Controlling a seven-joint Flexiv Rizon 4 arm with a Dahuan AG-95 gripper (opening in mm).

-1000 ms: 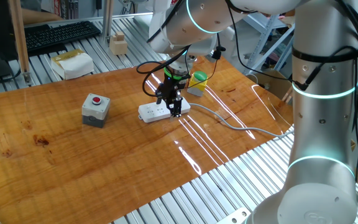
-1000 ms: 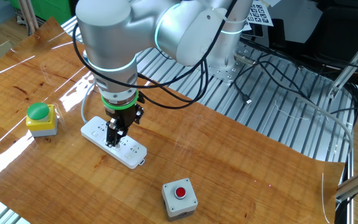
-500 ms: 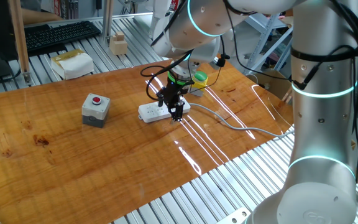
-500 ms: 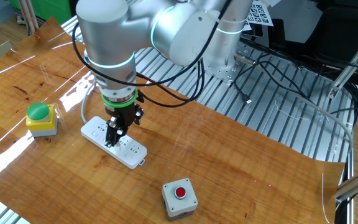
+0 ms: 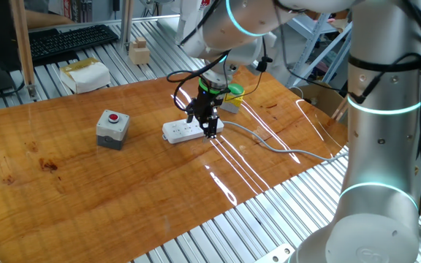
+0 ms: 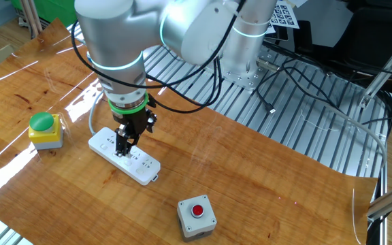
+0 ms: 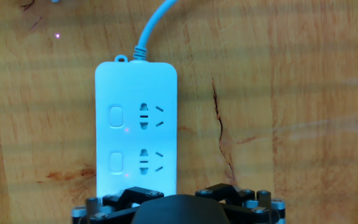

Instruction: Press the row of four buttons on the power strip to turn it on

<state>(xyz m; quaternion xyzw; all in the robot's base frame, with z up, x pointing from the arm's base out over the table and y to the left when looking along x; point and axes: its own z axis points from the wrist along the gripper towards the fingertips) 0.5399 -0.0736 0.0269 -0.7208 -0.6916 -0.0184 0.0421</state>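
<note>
The white power strip (image 5: 185, 131) (image 6: 140, 164) lies on the wooden table, its grey cable (image 5: 269, 143) trailing away. My gripper (image 5: 210, 133) (image 6: 121, 150) points straight down over the strip, fingertips at or just above its top face. In the hand view the strip (image 7: 154, 87) runs up the frame. Two of the four buttons (image 7: 116, 116) (image 7: 116, 162) show along its left side, each with a small red dot beside it. The gripper's dark body (image 7: 178, 210) hides the rest of the row. The hand view shows a wide gap between the fingertips.
A grey box with a red round button (image 5: 112, 125) (image 6: 196, 216) sits apart from the strip. A yellow box with a green button (image 6: 44, 129) (image 5: 232, 96) stands near the strip's cable end. Keyboard (image 5: 71, 40) and a white box (image 5: 86, 74) lie beyond the table's far edge.
The arm's upper links have shifted a little. The fingertips stay over the same part of the strip, with only a slight move.
</note>
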